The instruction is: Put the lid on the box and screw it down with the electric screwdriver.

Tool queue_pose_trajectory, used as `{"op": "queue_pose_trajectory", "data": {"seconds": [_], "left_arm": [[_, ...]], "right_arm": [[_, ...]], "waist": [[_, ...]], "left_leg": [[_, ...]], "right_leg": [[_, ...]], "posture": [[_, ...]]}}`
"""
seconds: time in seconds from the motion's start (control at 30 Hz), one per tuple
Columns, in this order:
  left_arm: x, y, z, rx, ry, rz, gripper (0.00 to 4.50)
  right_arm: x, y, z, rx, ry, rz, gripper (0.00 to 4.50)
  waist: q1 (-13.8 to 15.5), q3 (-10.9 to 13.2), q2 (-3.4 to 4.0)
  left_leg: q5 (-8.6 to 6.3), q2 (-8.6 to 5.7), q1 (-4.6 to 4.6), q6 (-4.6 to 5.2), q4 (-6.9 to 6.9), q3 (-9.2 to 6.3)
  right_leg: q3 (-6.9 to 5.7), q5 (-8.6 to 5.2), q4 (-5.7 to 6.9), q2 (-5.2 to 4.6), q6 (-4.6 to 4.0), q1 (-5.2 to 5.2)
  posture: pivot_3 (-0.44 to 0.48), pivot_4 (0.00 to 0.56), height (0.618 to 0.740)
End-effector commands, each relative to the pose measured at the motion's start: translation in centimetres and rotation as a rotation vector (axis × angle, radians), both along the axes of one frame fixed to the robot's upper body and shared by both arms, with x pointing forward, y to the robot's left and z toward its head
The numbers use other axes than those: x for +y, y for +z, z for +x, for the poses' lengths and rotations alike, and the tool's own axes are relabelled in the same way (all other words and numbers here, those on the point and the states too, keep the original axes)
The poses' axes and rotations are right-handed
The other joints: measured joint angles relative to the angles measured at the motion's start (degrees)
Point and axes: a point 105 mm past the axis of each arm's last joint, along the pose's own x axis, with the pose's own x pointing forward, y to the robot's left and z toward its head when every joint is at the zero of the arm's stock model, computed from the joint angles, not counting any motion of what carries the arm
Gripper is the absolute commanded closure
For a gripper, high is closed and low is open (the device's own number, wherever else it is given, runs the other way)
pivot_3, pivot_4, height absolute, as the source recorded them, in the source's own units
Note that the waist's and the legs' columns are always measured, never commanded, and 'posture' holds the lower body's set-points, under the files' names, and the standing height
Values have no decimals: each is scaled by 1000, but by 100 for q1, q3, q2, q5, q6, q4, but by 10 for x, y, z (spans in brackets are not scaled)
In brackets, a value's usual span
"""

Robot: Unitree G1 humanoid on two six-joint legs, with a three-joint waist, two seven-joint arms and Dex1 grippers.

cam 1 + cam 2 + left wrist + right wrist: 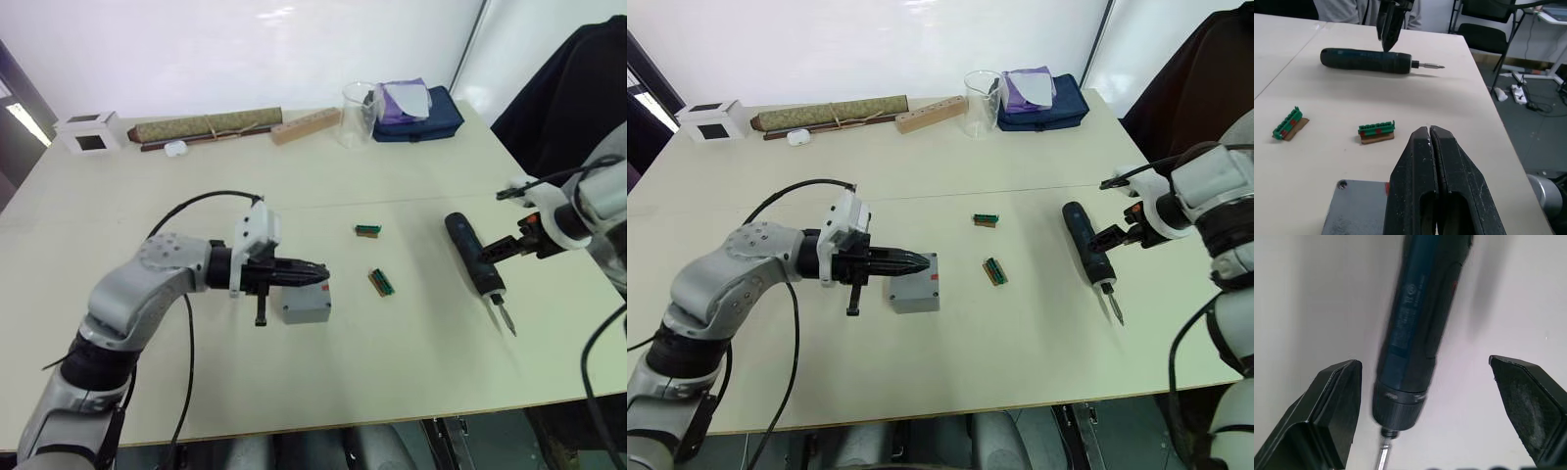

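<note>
Grey lid already sits on the box; the screwing is still yours to do.
Your left tool, fingers pressed together, hovers above the lid. Well to the box's right the electric screwdriver lies on the bench, your right tool spread wide around it, not gripping.

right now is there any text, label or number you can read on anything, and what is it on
No text can be read with certainty.
Electric screwdriver: pale printed markings along the barrel, too blurred to read.
Lid on the box: a small red mark near one edge, no letters.
Two green pieces on the table: red spots, no lettering visible.
Blue case at the far edge: no legible label.
</note>
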Motion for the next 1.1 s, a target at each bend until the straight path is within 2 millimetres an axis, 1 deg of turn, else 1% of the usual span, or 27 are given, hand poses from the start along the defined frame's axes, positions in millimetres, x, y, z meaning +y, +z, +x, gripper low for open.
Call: {"op": "queue_pose_trajectory", "data": {"seconds": [0.03,0.13,0.2,0.3,0.37,0.4,0.47,0.5,0.57,0.6,0.67,0.77,0.8,0.87,0.93,0.97,1.03,1.1], "left_arm": [[4,10,-7,-38,22,-12,4500],[5,9,-9,-23,36,-13,4500],[6,7,-11,-14,45,-16,4500],[5,4,-13,1,51,-15,4500],[6,4,-13,1,60,-10,4500],[7,5,-13,0,65,-9,4500],[8,5,-11,-2,73,-9,4500],[8,5,-11,-3,75,-8,4500],[8,6,-10,-4,77,-10,4500],[8,7,-9,-8,80,-13,4500],[9,9,-6,-15,82,-17,4500],[9,9,-1,-19,84,-16,4500],[10,8,3,-20,94,-13,4500],[16,5,10,-18,122,-6,4500],[23,3,14,-13,150,-1,4500],[27,1,17,-8,172,1,4500],[34,-1,21,7,206,-2,4500],[41,-5,23,21,231,5,4500]], "right_arm": [[-1,-4,1,46,17,-3,66],[3,-11,-1,97,65,9,66],[4,-17,-1,123,59,24,66],[1,-25,-4,159,56,14,66],[3,-31,-7,195,72,14,498],[5,-32,-8,208,89,15,639],[9,-36,-8,227,96,21,1279],[10,-37,-8,231,94,22,1717],[13,-39,-8,235,85,31,2278],[15,-41,-6,229,81,37,2413],[20,-44,-4,223,83,47,2433],[22,-47,-4,221,92,52,2433],[21,-43,-2,198,93,57,2433],[21,-23,11,79,73,71,2433],[26,2,25,-48,48,124,2433],[36,28,35,-159,23,233,2433],[53,73,45,-359,74,393,2433],[66,106,47,-535,148,501,2433]], "waist": [[13,1,1],[23,1,2],[21,1,2],[24,0,1],[21,0,1],[22,0,1],[20,0,1],[19,-1,2],[18,-4,-3],[18,-6,-6],[17,-10,-13],[7,-19,-28],[6,-19,-29],[-10,-19,-28],[-57,-16,-24],[-85,-8,-14],[-133,18,27],[-138,19,30]], "left_leg": [[0,0,0,0,0,-2],[1,-1,-1,-1,2,-2],[1,-3,-1,-2,2,-1],[1,-3,-1,-2,3,-4],[1,-3,2,-2,4,-5],[1,-3,3,-2,4,-5],[1,-3,3,-3,4,-8],[1,-3,3,-3,4,-9],[1,-3,5,-3,4,-9],[1,-2,6,-3,4,-10],[2,-2,8,-3,4,-13],[2,-1,21,-3,4,-12],[2,-1,25,-3,4,-13],[2,-1,46,-3,2,-11],[2,-1,53,-3,0,-5],[2,-1,53,-4,0,-4],[3,-3,45,-5,1,6],[3,-5,29,-6,-2,11]], "right_leg": [[0,0,4,0,0,0],[0,0,5,-2,0,0],[-1,0,5,-4,0,0],[-2,1,5,-4,-1,1],[-3,1,5,-4,-1,5],[-3,1,5,-4,-1,6],[-6,1,6,-3,-1,6],[-6,1,6,-2,-1,6],[-7,1,7,-2,-1,9],[-8,1,7,-1,-1,10],[-10,1,7,-1,-1,13],[-10,1,7,1,-2,25],[-11,1,7,2,-2,31],[-10,1,7,2,-3,51],[-6,1,7,1,-3,54],[-5,1,8,1,-3,54],[5,1,15,-4,-2,40],[14,2,31,-3,-1,8]], "posture": [[0,150,740],[0,150,740],[0,150,740],[0,150,740],[0,150,740],[0,150,740],[0,150,740],[0,150,740],[0,150,740],[0,150,740],[0,150,740],[0,150,740],[0,150,740],[0,150,740],[0,150,740],[0,150,740],[0,150,740],[0,150,740]]}}
